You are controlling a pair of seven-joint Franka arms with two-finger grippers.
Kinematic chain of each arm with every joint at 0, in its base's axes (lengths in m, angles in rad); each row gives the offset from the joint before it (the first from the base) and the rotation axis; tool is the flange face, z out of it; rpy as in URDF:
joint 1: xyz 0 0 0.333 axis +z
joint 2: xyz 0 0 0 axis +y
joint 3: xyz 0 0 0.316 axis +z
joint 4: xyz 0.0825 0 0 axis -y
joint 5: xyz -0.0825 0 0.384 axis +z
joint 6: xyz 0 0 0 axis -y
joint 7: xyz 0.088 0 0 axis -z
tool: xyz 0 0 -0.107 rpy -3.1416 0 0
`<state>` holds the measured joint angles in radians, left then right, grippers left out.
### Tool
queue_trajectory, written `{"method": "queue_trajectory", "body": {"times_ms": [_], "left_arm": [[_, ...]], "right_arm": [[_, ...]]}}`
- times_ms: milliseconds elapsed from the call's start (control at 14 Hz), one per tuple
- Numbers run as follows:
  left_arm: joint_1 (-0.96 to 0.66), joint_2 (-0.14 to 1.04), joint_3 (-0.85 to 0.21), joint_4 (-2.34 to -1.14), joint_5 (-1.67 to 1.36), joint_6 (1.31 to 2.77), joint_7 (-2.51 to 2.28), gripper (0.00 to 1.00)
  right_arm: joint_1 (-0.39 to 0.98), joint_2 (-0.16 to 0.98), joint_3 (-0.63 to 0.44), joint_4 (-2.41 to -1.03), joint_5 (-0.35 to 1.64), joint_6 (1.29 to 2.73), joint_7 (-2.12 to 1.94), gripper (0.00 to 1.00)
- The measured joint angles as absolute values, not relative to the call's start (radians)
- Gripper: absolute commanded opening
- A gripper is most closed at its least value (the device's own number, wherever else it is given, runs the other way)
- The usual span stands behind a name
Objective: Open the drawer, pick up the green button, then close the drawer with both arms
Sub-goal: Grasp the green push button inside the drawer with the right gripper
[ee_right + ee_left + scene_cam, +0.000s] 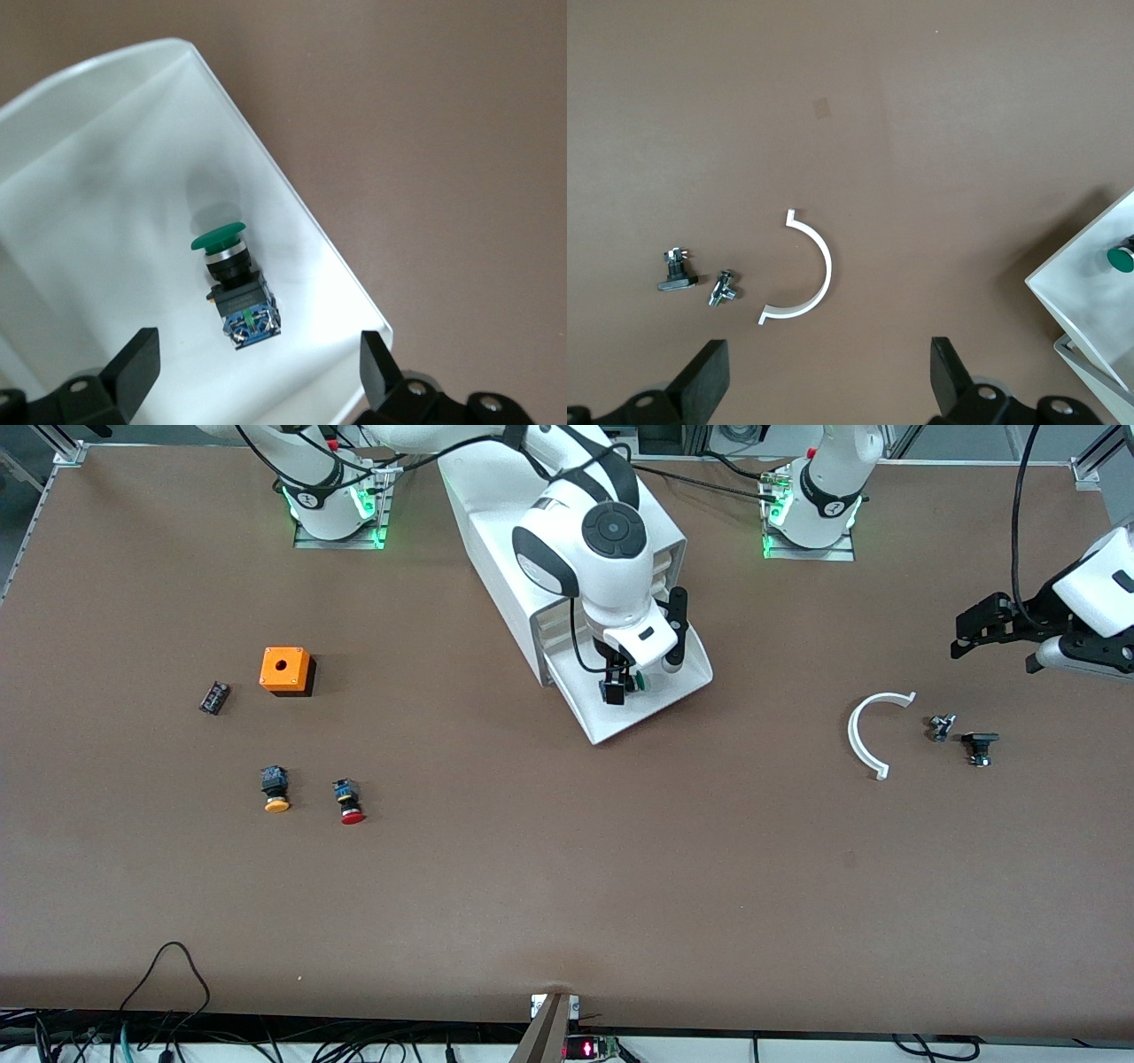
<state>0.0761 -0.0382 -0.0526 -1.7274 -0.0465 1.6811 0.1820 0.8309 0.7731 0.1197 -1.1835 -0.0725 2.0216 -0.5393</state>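
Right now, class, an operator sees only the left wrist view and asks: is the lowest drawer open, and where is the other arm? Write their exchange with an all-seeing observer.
Observer: The drawer is pulled out; the right end effector hangs over it, open.
Operator: My left end effector waits open over the table by the white arc. I see only a green cap. How does the button lie?
Observer: The button lies on its side in the drawer, not gripped.
Operator: Other buttons?
Observer: An orange-capped button and a red-capped button lie on the table toward the right arm's end.
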Motion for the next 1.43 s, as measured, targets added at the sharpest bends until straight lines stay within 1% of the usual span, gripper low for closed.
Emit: {"method": "queue_trajectory", "body": {"times_ms": [214, 857, 929, 1000, 1071, 1143, 1286, 1429], "left_arm": [[0.077, -0.028, -0.051, -1.727, -0.045, 1.677, 0.163, 1.0], [0.077, -0.027, -0.05, -1.723, -0.045, 1.675, 0.161, 1.0], [0.077, -0.027, -0.05, -1.723, -0.045, 1.675, 0.161, 1.0], [0.077, -0.026, -0.049, -1.723, -0.045, 1.675, 0.161, 1.0], [0.077, -0.026, -0.049, -1.723, -0.045, 1.674, 0.161, 1.0], [0.077, -0.025, -0.048, -1.723, -0.045, 1.674, 0.161, 1.0], [0.077, -0.019, -0.045, -1.722, -0.045, 1.673, 0.161, 1.0], [0.077, -0.013, -0.044, -1.722, -0.045, 1.673, 0.161, 1.0]], "right_arm": [[0.831, 0.816, 0.115, -1.183, -0.11, 2.029, -0.609, 1.0], [0.844, 0.855, 0.115, -1.187, -0.124, 2.027, -0.686, 1.0], [0.847, 0.863, 0.115, -1.187, -0.125, 2.028, -0.686, 0.94], [0.849, 0.868, 0.115, -1.187, -0.125, 2.03, -0.686, 0.79], [0.851, 0.872, 0.115, -1.187, -0.125, 2.034, -0.686, 0.6], [0.852, 0.873, 0.115, -1.187, -0.126, 2.038, -0.686, 0.49], [0.852, 0.873, 0.115, -1.187, -0.134, 2.06, -0.686, 0.33], [0.851, 0.873, 0.114, -1.187, -0.136, 2.079, -0.686, 0.21]]}}
